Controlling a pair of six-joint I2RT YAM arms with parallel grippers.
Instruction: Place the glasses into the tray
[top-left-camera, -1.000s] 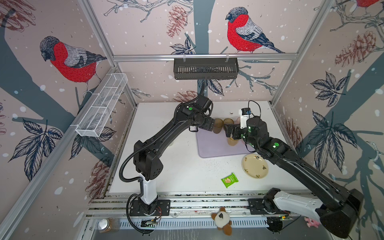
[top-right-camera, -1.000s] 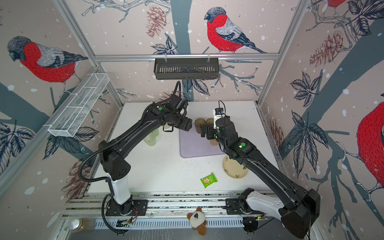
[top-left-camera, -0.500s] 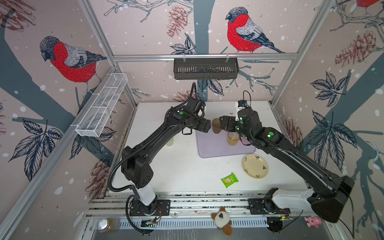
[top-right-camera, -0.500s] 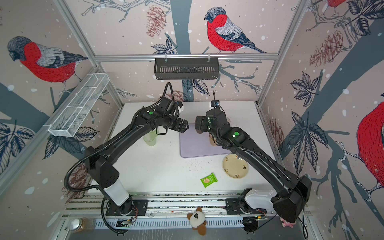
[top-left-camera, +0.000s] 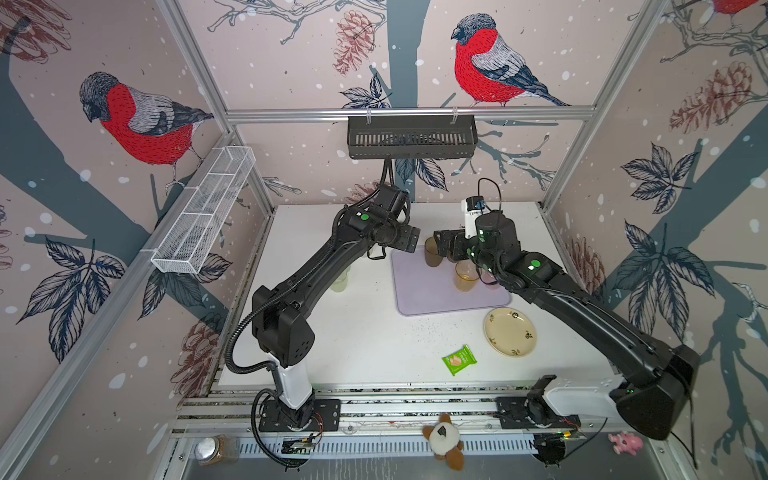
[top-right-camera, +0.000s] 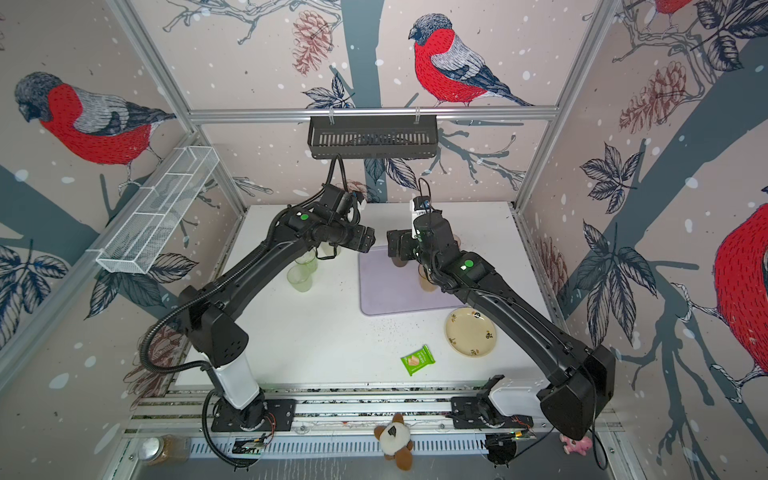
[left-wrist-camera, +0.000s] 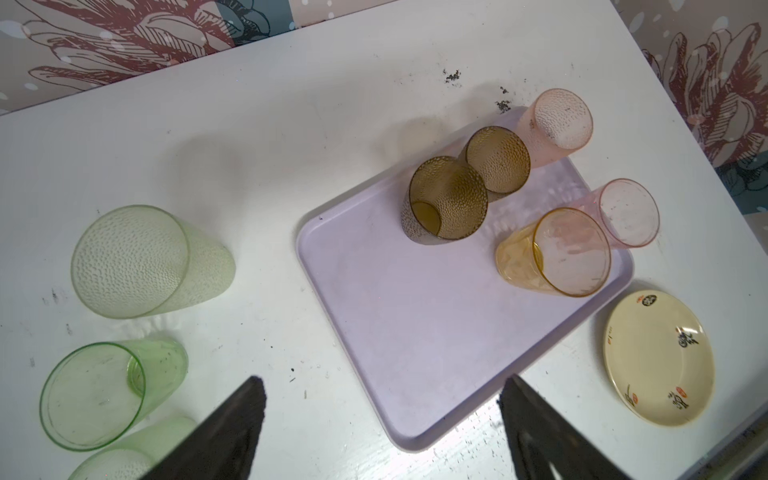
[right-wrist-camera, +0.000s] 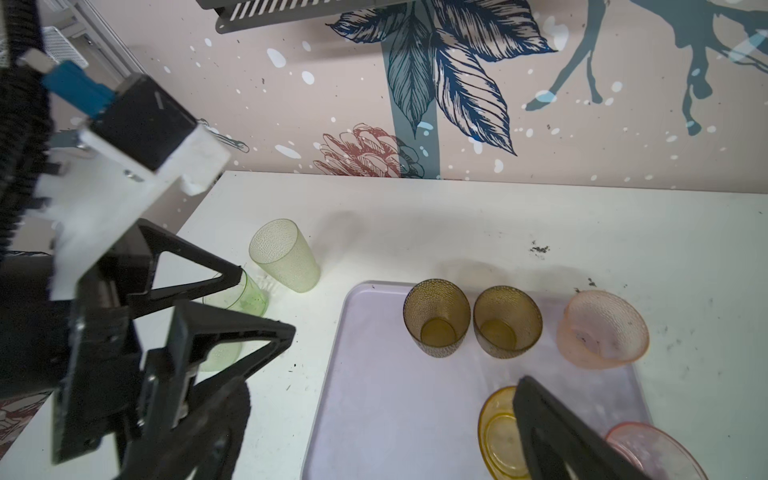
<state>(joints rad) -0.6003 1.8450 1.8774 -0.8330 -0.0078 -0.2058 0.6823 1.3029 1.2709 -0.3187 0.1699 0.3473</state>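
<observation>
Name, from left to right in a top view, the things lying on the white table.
Green glasses → tray → plate. The packet is left out, since it falls within the tray's span.

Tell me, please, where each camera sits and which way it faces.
Top views: high in front, looking down on the table; both arms whole, left gripper and right gripper by the tray.
Left wrist: on the left arm, looking down at the tray; its open fingertips show.
Right wrist: on the right arm, facing the back wall; its finger and the left gripper show.
Both wrists share the brown tumblers.
</observation>
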